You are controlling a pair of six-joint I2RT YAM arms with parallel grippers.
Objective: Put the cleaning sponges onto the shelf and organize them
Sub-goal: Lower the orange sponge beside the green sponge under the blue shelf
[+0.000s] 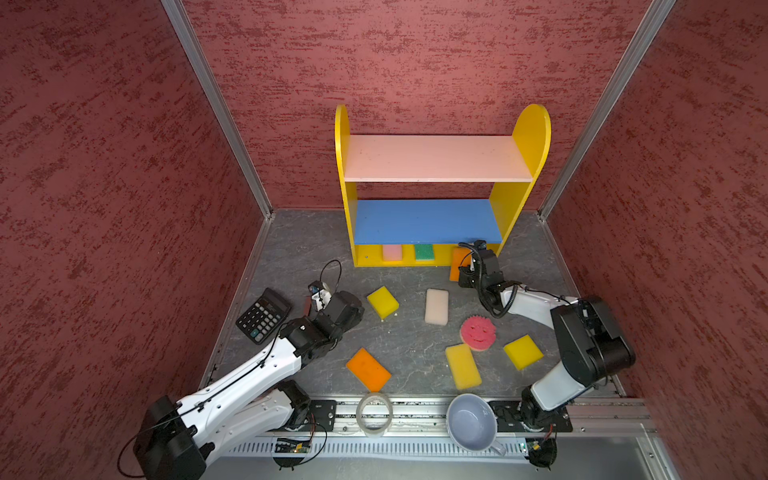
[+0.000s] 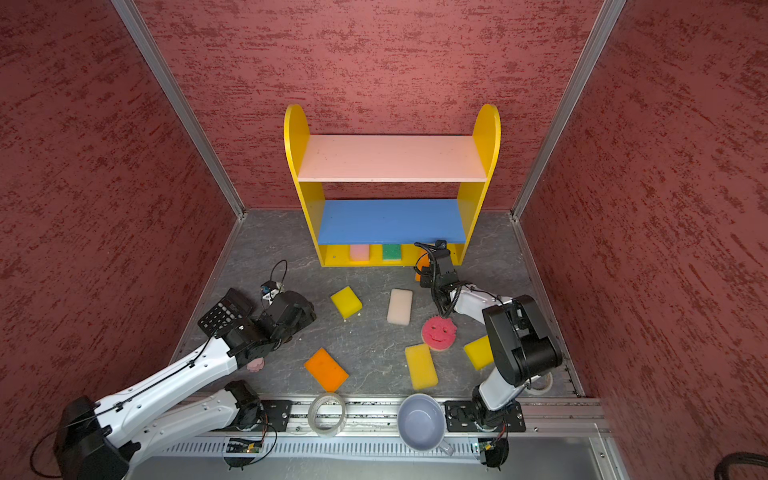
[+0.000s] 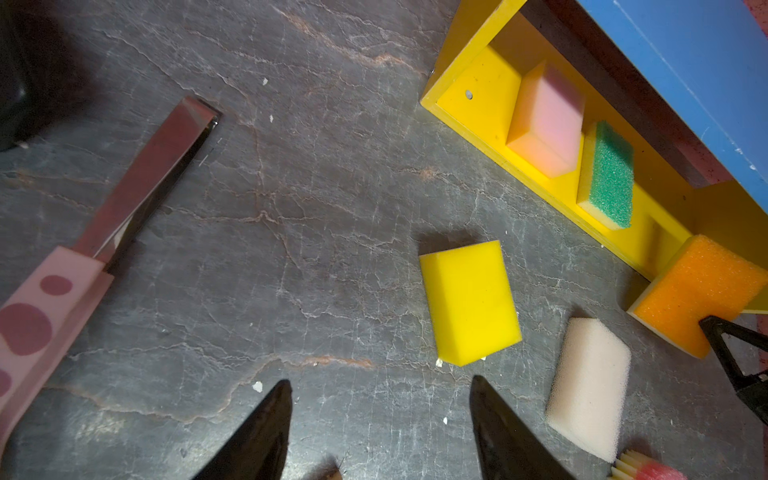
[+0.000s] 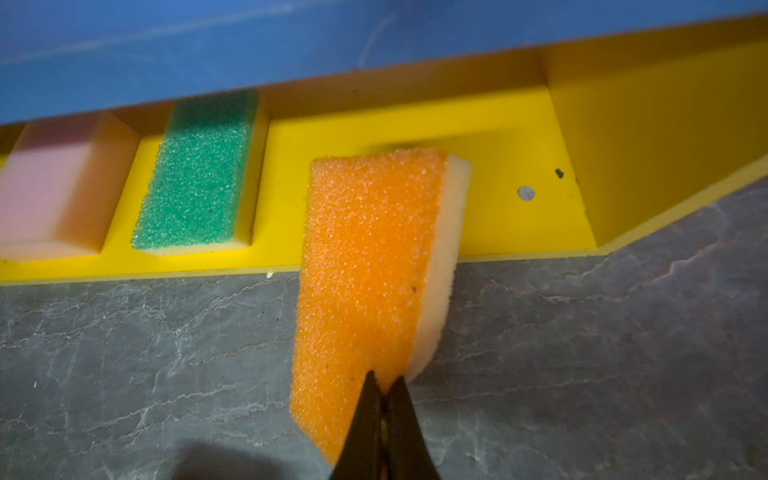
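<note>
The shelf (image 1: 436, 158) stands at the back. On its yellow base lie a pink sponge (image 1: 392, 252) and a green sponge (image 1: 424, 252). My right gripper (image 4: 384, 380) is shut on the near end of an orange sponge (image 4: 365, 257); the sponge is tilted, its far end over the base's front edge, right of the green one. My left gripper (image 3: 380, 386) hangs open and empty over the floor, short of a yellow sponge (image 3: 469, 301). A white sponge (image 1: 436, 306), a red smiley sponge (image 1: 478, 332), two more yellow sponges (image 1: 463, 366) (image 1: 523, 351) and another orange sponge (image 1: 368, 369) lie loose.
A black calculator (image 1: 263, 315) sits at the left by the wall. A pink paw stick (image 3: 41, 316) lies beside my left gripper. A clear tape roll (image 1: 374, 414) and a grey mug (image 1: 471, 422) rest on the front rail. Red walls close in on three sides.
</note>
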